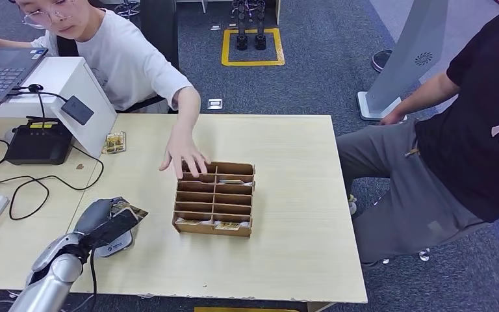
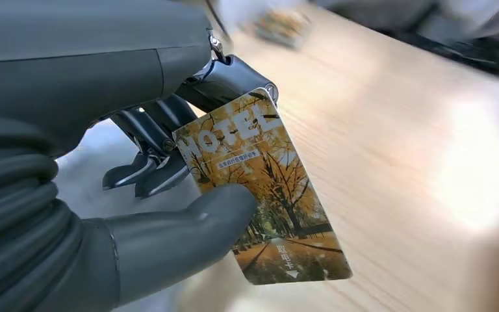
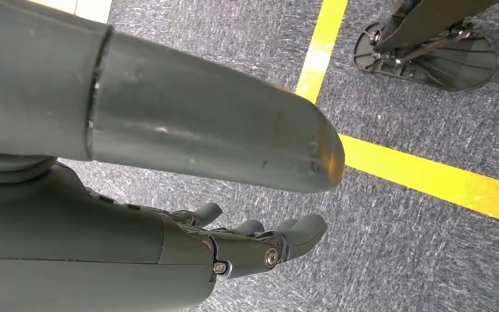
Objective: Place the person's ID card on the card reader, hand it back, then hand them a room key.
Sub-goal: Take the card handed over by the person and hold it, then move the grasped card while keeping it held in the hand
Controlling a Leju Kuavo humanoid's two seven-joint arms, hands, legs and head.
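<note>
Nearest, by the table's front-left corner, the robot's left hand (image 1: 101,224) pinches a thin rectangular hotel room key card printed with yellow autumn trees (image 2: 264,188), the thick grey thumb (image 2: 188,234) pressed on the printed face and dark fingers (image 2: 169,140) behind it; most of the card juts out past the thumb over the pale wooden table (image 1: 286,260). The card looks light, stiff and glossy, so I judge it slippery; a hold flat across its faces near the middle of one long edge, as here, should keep it from twisting while leaving the free side for a person to take. A white round-cornered card reader (image 1: 118,245) lies on the table just under the hand. The right hand (image 3: 260,244) hangs over grey carpet, its fingers loosely apart and holding nothing. Toward the table's middle stands a brown cardboard slotted card box (image 1: 214,198), with a seated person's hand (image 1: 183,156) resting on its far edge. At the far-left corner sits a black desk device (image 1: 38,140).
</note>
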